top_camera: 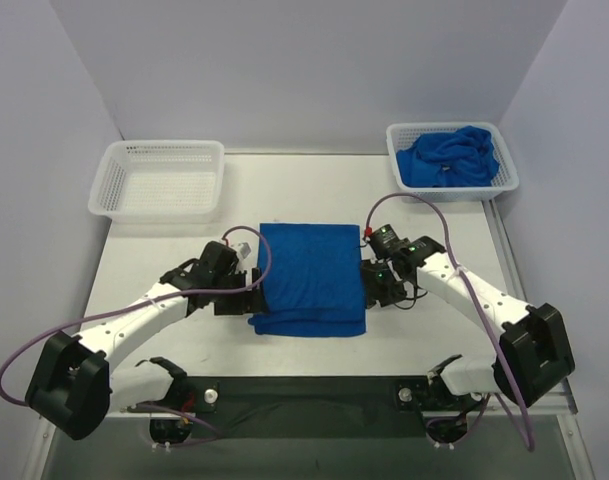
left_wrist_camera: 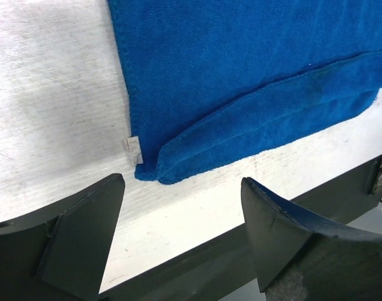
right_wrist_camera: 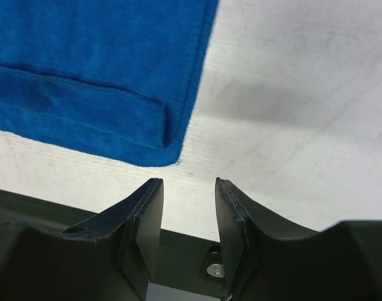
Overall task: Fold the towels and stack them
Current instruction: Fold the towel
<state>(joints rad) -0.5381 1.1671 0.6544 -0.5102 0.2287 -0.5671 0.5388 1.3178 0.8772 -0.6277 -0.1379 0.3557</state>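
Towel (top_camera: 312, 278) lies folded double toward the table's (top_camera: 154, 250) near edge, squared, I'd guess, for another fold. Left gripper (left_wrist_camera: 183, 185) and right gripper (right_wrist_camera: 189, 185) flank its near corners, jaws parted, holding nothing.

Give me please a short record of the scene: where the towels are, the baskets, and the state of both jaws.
folded towel: flat on the table, centre
crumpled towels: piled in the right basket
left basket: no towel inside
left jaws: open, holding nothing
right jaws: open, holding nothing
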